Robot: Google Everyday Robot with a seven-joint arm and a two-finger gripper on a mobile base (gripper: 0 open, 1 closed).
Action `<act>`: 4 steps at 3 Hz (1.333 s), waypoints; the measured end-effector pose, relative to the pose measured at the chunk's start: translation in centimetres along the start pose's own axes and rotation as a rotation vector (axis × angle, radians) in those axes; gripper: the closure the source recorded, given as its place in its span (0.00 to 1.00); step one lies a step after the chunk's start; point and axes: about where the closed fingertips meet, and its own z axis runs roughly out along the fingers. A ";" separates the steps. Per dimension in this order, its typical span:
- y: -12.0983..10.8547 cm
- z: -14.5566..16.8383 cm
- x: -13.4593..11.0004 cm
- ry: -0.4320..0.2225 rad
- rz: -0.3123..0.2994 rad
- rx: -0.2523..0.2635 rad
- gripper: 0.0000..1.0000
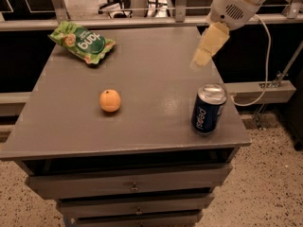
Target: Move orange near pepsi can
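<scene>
The orange (110,100) lies on the grey cabinet top (142,79), left of centre. The pepsi can (209,109) stands upright near the front right corner, well apart from the orange. My gripper (203,53) hangs above the right side of the top, behind and above the can, on a white arm coming in from the upper right. It holds nothing that I can see.
A green snack bag (82,43) lies at the back left corner. The cabinet has drawers (135,186) below its front edge. A railing runs behind it and speckled floor lies to the right. A white cable loops down at the right.
</scene>
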 end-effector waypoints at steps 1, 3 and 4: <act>0.2 3.3 -2.0 -0.074 0.103 -0.060 0.00; 1.1 4.7 -3.2 -0.099 0.129 -0.086 0.00; 2.5 6.5 -5.0 -0.120 0.145 -0.117 0.00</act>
